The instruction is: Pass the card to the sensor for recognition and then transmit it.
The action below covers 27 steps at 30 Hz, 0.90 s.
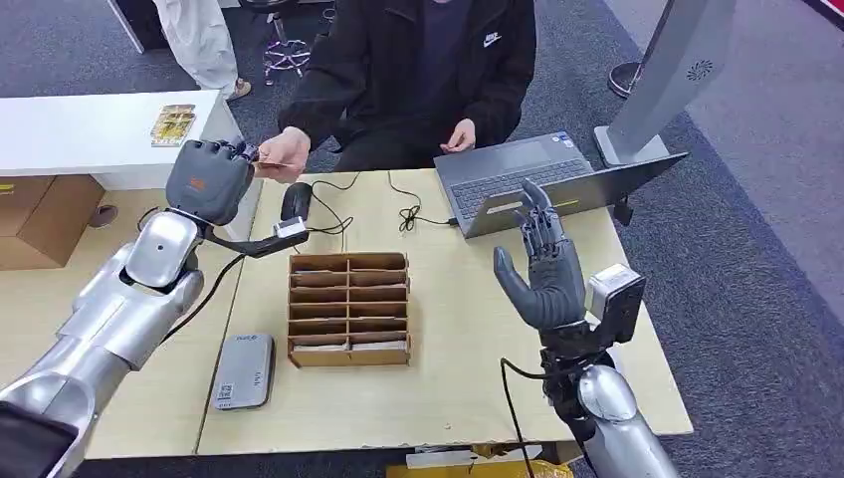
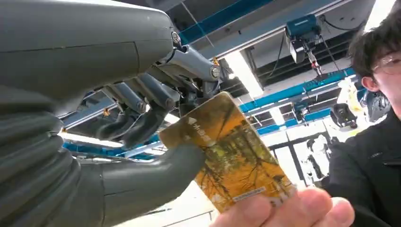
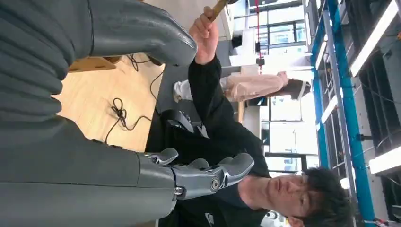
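My left hand (image 1: pixel 209 179) is raised at the table's far left edge and pinches a yellow-orange card (image 1: pixel 271 163) between thumb and fingers. In the left wrist view the card (image 2: pixel 231 156) shows a tree picture; my thumb (image 2: pixel 156 175) lies under it. A person's hand (image 1: pixel 287 154) across the table grips the card's other end, with their fingertips (image 2: pixel 288 208) on its edge. My right hand (image 1: pixel 542 269) stands upright over the table's right side, fingers (image 3: pixel 203 175) spread and holding nothing. A flat grey reader (image 1: pixel 244 370) lies near the front left.
A cardboard divider box (image 1: pixel 348 309) sits mid-table. An open laptop (image 1: pixel 527 184) is at the back right, a black mouse (image 1: pixel 296 202) and cables (image 1: pixel 410 214) behind the box. A white counter (image 1: pixel 100 129) with more cards (image 1: pixel 174 124) stands to the left.
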Available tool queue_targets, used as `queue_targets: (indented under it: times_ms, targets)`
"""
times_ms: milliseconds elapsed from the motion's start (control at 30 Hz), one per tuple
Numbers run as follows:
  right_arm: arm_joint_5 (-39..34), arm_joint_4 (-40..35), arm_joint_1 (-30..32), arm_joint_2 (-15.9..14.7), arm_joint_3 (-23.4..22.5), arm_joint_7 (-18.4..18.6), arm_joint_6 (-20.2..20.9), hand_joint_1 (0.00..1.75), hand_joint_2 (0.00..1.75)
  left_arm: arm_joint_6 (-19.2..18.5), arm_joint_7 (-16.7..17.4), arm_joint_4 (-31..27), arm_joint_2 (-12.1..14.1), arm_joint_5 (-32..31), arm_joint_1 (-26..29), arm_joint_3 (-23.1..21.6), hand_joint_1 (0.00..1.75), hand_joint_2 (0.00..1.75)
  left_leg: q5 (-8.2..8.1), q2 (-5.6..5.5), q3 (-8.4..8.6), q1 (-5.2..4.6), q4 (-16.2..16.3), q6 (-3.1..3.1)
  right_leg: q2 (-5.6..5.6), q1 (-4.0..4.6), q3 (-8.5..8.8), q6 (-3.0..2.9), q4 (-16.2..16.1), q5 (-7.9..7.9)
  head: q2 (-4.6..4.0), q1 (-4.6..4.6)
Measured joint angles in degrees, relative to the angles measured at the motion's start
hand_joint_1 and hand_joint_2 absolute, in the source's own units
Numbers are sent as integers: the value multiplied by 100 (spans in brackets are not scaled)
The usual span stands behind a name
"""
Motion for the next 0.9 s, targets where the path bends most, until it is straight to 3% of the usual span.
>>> queue_targets:
  times_ms: [600,700,800,900]
  targets:
    - [26,-90,84,0,0,74,52,0,175,-133,214,-22,-9,-20,7,-96,0,175,0,0,0,0,0,0,0,0,0,0,0,0,0,0]
    - [89,-96,132,0,-9,70,48,0,175,-563,219,-246,-24,118,52,-118,0,175,0,0,0,0,0,0,0,0,-1,0,0,0,0,0]
    - [201,-177,171,0,-48,162,39,0,175,-1315,348,-617,-77,201,72,-208,0,175,0,-3,-2,0,0,1,-5,0,1,0,-1,0,0,2]
    - [289,-232,304,0,-127,129,70,0,175,-1611,321,-907,-90,365,110,-319,0,175,-2,0,-2,-1,0,2,-1,-1,0,0,-1,0,0,2]
